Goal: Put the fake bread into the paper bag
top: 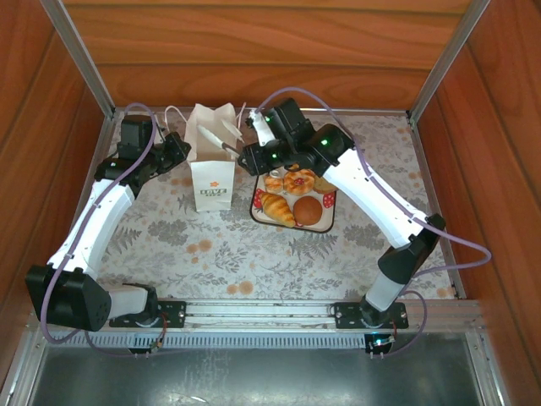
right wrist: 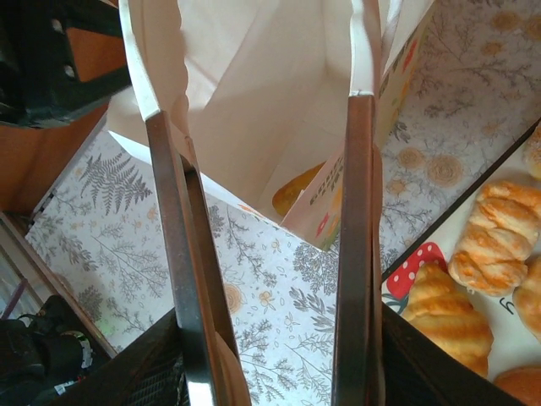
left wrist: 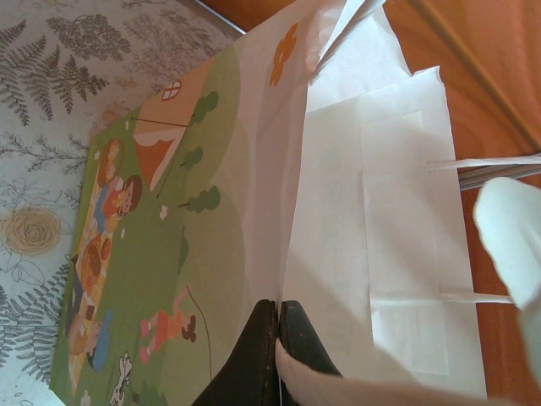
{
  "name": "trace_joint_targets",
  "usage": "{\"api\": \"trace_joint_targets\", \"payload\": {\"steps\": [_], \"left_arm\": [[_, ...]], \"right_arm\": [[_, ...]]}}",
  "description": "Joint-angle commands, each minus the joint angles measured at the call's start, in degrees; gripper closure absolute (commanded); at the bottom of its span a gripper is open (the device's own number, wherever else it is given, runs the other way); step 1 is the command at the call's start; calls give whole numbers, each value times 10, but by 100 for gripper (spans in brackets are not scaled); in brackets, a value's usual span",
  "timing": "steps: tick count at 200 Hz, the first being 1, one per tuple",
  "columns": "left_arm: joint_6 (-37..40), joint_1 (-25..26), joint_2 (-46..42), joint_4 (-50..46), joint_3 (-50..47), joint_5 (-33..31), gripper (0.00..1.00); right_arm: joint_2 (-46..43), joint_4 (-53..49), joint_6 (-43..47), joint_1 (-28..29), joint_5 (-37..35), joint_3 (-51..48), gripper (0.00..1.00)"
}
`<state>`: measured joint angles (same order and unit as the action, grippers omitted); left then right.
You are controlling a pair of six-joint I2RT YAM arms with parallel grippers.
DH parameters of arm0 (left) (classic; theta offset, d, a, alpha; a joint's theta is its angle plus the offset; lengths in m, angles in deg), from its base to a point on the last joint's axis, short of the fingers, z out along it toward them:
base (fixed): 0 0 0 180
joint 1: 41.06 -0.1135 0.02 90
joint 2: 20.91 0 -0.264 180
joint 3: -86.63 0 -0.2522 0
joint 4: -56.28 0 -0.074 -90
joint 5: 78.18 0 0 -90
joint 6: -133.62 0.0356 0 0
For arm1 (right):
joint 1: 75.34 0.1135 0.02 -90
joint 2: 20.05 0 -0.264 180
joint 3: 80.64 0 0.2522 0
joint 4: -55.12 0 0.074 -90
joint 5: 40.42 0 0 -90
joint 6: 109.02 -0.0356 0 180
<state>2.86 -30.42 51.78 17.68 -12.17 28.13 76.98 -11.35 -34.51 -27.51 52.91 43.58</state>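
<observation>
Left claw (left wrist: 277, 338) pinches paper bag (top: 211, 165) wall; right claw (right wrist: 258, 110) spread, empty, at bag mouth; fake bread (top: 292, 199) on tray (top: 256, 205).

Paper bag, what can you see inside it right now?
Inside the paper bag, bare white walls show through the open mouth, with a golden-brown piece of fake bread resting against them. Its floor is hidden behind the front wall.

Bright soft light; paper bag (left wrist: 397, 211) overexposed, near foreground blurred.
</observation>
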Motion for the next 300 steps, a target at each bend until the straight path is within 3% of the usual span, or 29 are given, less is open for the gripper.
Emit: {"api": "trace_joint_targets", "payload": {"steps": [1, 59, 104, 176, 257, 300], "left_arm": [[8, 2, -7, 9, -4, 2, 97], [9, 2, -4, 9, -1, -4, 97], [13, 2, -4, 9, -5, -15, 97], [14, 1, 0, 9, -6, -13, 96], [16, -1, -26, 9, -22, -27, 67], [16, -7, -55, 9, -37, -33, 42]], "right_arm": [[-45, 19, 13, -9, 18, 27, 48], [-99, 39, 12, -41, 54, 20, 49], [-162, 40, 9, -66, 26, -14, 49], [-245, 29, -10, -171, 47, -112, 49], [-234, 39, 5, -280, 87, -284, 48], [-171, 36, 22, -304, 97, -314, 47]]}}
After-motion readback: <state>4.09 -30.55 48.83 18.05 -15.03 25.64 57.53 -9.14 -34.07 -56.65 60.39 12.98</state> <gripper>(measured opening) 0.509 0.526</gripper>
